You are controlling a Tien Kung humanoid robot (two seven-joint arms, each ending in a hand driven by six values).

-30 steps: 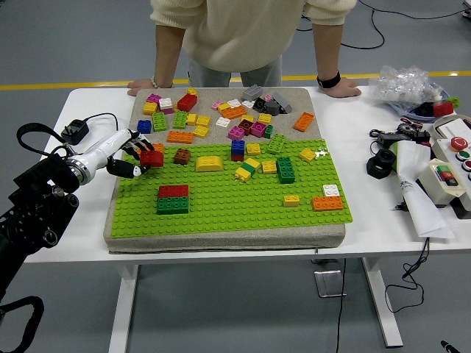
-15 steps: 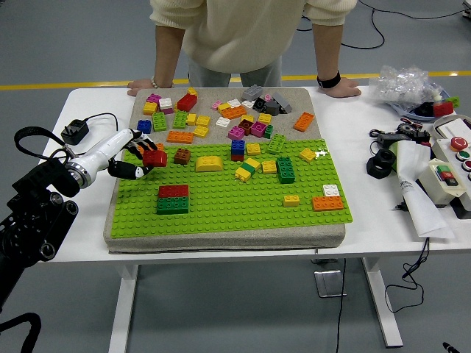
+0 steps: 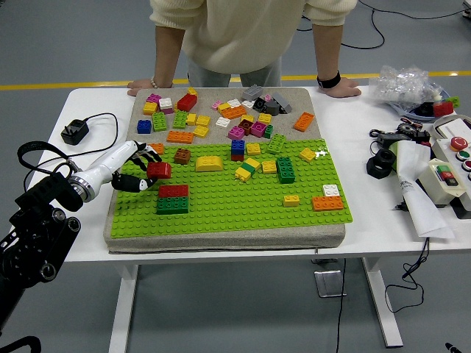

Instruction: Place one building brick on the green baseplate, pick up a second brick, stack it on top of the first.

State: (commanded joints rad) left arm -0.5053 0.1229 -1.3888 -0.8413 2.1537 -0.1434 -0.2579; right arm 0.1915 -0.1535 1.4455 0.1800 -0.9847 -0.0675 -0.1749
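My left hand point(image 3: 141, 170) comes in from the left over the green baseplate point(image 3: 235, 198), its fingers shut on a red brick point(image 3: 159, 170). Just below and right of it, a red brick sits stacked on a green brick point(image 3: 173, 199) on the baseplate. The held red brick hangs slightly above and to the upper left of that stack. My right arm is out of view.
Several loose bricks lie on the grey mat point(image 3: 221, 114) and the plate's far part. A person stands at the far side, both hands point(image 3: 340, 88) resting on the table edge. A charger point(image 3: 74, 132), a control box point(image 3: 452, 165) and tools lie at the sides.
My left hand has moved down and to the right with the red brick, from the plate's far-left edge toward the red-on-green stack.
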